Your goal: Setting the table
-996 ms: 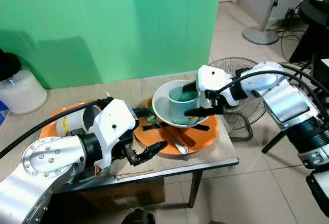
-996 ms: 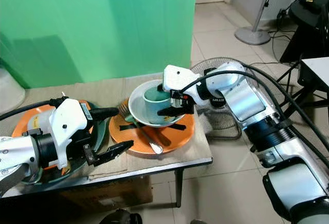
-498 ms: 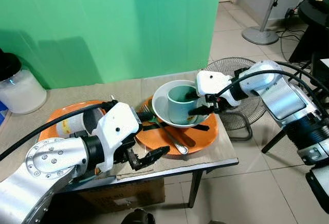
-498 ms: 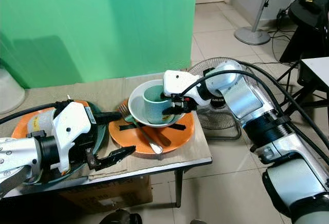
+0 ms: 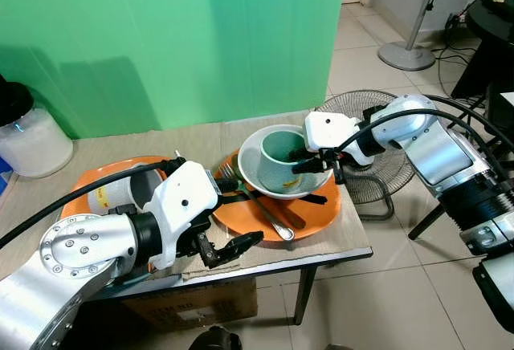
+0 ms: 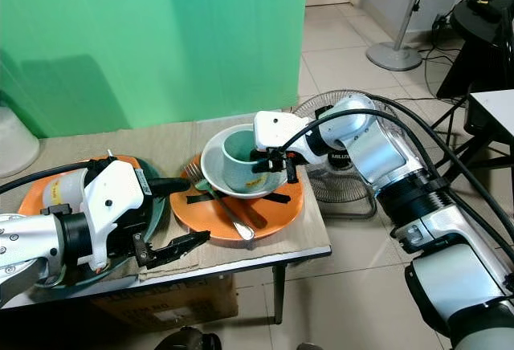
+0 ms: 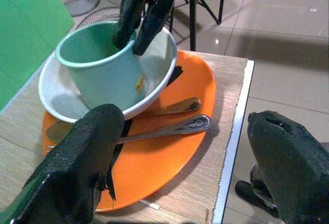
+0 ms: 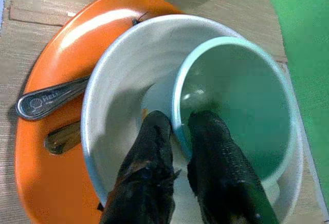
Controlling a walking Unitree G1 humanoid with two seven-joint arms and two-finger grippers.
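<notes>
The right gripper (image 8: 177, 131) pinches the rim of the one teal cup (image 8: 236, 100) (one finger inside, one outside), the cup tilted in one white bowl (image 5: 250, 157). At eight o'clock, the left gripper (image 5: 233, 221) hovers open.

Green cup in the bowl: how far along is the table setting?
Done: the orange plate lies on the mat with spoon and white bowl on it. In hand: the right gripper pinches the rim of the green cup, tilted in the bowl. Left: stand the cup out on the table; the open left gripper hovers nearby.
</notes>
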